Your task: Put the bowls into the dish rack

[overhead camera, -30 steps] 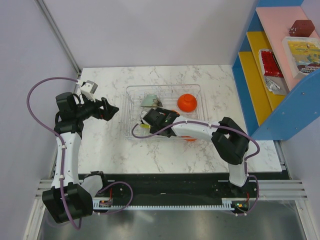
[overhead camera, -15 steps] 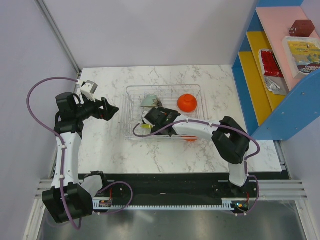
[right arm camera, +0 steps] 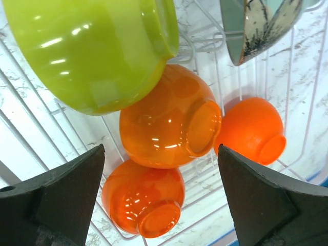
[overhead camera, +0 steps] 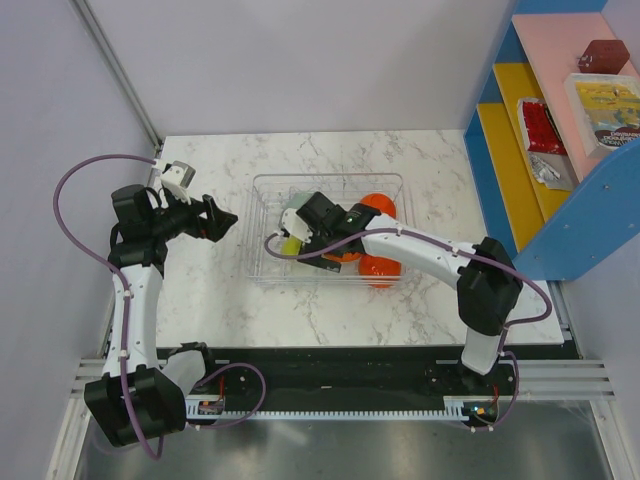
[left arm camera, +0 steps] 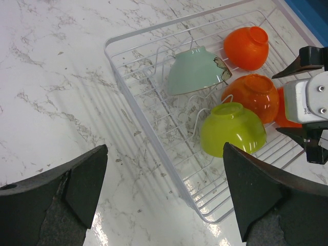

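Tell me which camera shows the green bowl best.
The left wrist view: the green bowl sits whole in the dish rack. The right wrist view crops it; the top view shows only a small sliver.

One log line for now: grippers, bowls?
left gripper open, empty, beside dish rack | right gripper open, empty, over racked bowls | racked: lime bowl, mint bowl, orange bowls
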